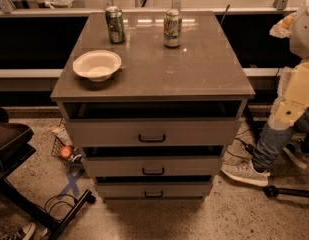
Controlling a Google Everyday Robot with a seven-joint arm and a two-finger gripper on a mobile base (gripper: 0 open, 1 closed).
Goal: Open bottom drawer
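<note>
Camera view looks down at a grey cabinet [204,69] with three drawers stacked in its front. The bottom drawer [186,189] sits lowest, just above the speckled floor [234,214]. It has a shallow, wide front and a small dark bar handle [154,194] at its centre, and it looks closed or nearly so, with a dark gap above it.

The main risk is taking the wrong handle. The middle drawer [194,166] lies directly above, its handle in line with the lower one and close to it, so a slightly high approach would probably open that drawer instead. The low handle is small and near the floor, which leaves little room to come in from below. A hard pull could jolt the cabinet and topple the two cans [115,25] standing at the back of the top, near a white bowl [97,64]. A person's leg [264,144] and sneaker [244,174] stand just beside the cabinet's right side, in the space the arm may need to cross.

Only a cream and white section of the robot arm [298,91] shows, at the right edge, level with the cabinet top and well apart from the bottom drawer. I cannot tell whether the gripper is open or closed.
</note>
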